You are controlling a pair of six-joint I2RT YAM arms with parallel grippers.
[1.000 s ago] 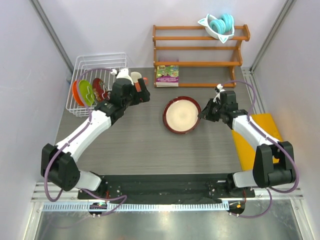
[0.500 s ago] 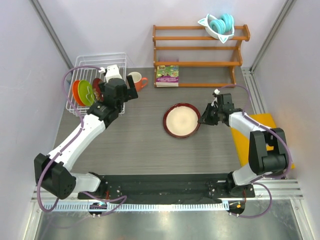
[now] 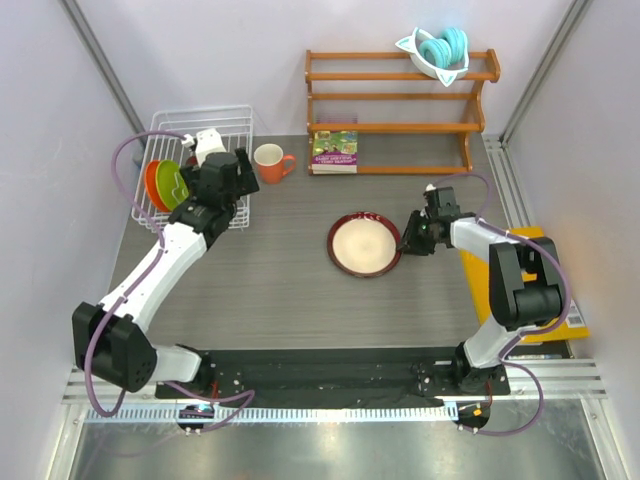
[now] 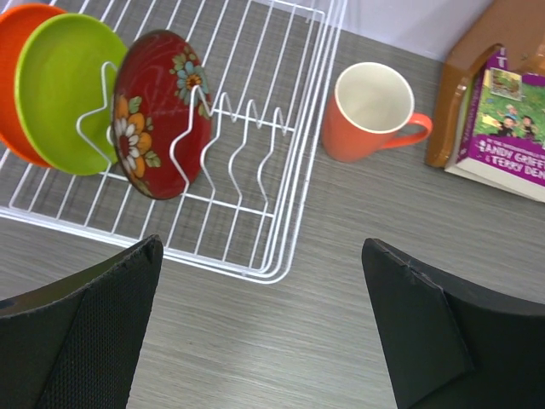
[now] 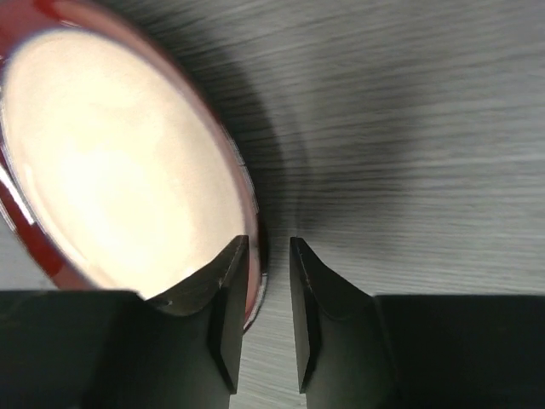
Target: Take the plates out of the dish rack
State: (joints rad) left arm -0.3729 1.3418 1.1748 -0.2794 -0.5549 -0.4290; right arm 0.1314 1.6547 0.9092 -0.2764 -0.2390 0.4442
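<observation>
The dark red plate (image 3: 364,244) with a cream face lies flat on the table; it fills the left of the right wrist view (image 5: 111,162). My right gripper (image 3: 404,238) straddles its right rim (image 5: 266,247), jaws a narrow gap apart, with table showing between the rim and the outer finger. The white wire dish rack (image 3: 200,118) stands at the back left. In its slots (image 4: 281,145) stand the orange plate (image 4: 17,51), the lime green plate (image 4: 60,94) and a dark red flowered dish (image 4: 153,111). My left gripper (image 4: 262,247) is wide open and empty, above the rack's near right corner (image 3: 215,185).
An orange mug (image 4: 370,111) stands just right of the rack, also in the top view (image 3: 268,160). A book (image 3: 334,152) lies before the wooden three-tier shelf (image 3: 400,97), which carries a white bowl with teal rings (image 3: 437,50). A yellow mat (image 3: 500,290) lies at the table's right edge.
My left arm has swung back and left to the rack, uncovering the mug. The dark red plate has come slightly nearer and now lies flat, with my right gripper still at its rim.
</observation>
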